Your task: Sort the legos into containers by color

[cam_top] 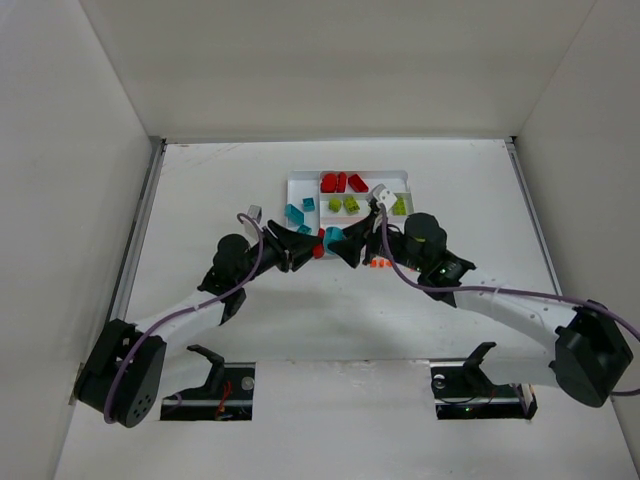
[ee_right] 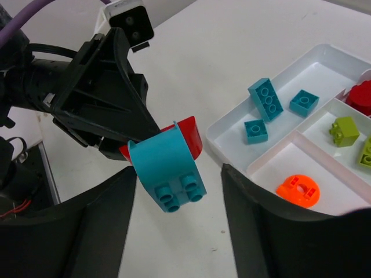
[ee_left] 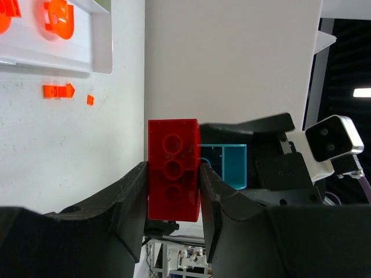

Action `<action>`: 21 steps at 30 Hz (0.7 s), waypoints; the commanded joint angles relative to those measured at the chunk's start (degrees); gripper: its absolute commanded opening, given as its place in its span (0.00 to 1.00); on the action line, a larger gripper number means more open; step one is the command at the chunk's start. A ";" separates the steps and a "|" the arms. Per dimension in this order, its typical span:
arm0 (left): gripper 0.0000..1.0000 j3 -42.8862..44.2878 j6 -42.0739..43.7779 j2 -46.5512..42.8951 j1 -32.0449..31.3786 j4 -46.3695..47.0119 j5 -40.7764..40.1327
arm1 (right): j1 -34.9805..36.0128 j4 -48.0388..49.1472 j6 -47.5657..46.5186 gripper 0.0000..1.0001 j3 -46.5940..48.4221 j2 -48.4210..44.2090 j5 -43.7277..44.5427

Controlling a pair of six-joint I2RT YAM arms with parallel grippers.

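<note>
My left gripper (ee_left: 173,194) is shut on a red brick (ee_left: 173,168), held above the table just in front of the white tray (cam_top: 290,181). A teal curved brick (ee_right: 168,165) is stuck to the red brick (ee_right: 194,136). My right gripper (ee_right: 178,188) is open, its jaws wide on either side of the teal brick and not touching it. In the top view the two grippers, left (cam_top: 303,246) and right (cam_top: 345,243), meet nose to nose. The tray holds red bricks (cam_top: 340,181), green bricks (cam_top: 343,204), teal bricks (ee_right: 266,99) and a round orange piece (ee_right: 297,190).
Small orange pieces (cam_top: 378,264) lie on the table right of the grippers, also in the left wrist view (ee_left: 58,91) with a tiny one (ee_left: 90,99) beside them. White walls enclose the table on three sides.
</note>
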 commanded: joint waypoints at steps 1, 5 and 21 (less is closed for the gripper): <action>0.13 -0.01 -0.03 -1.24 -0.32 1.97 1.46 | 1.18 2.02 -0.54 0.56 3.94 1.27 -1.74; 0.12 -1.06 0.15 -2.30 0.55 2.32 1.37 | 1.27 2.02 0.77 0.30 4.47 1.81 -1.83; 0.11 -5.55 5.68 -11.35 11.63 0.84 1.02 | -5.25 4.58 10.35 0.24 13.75 18.02 8.95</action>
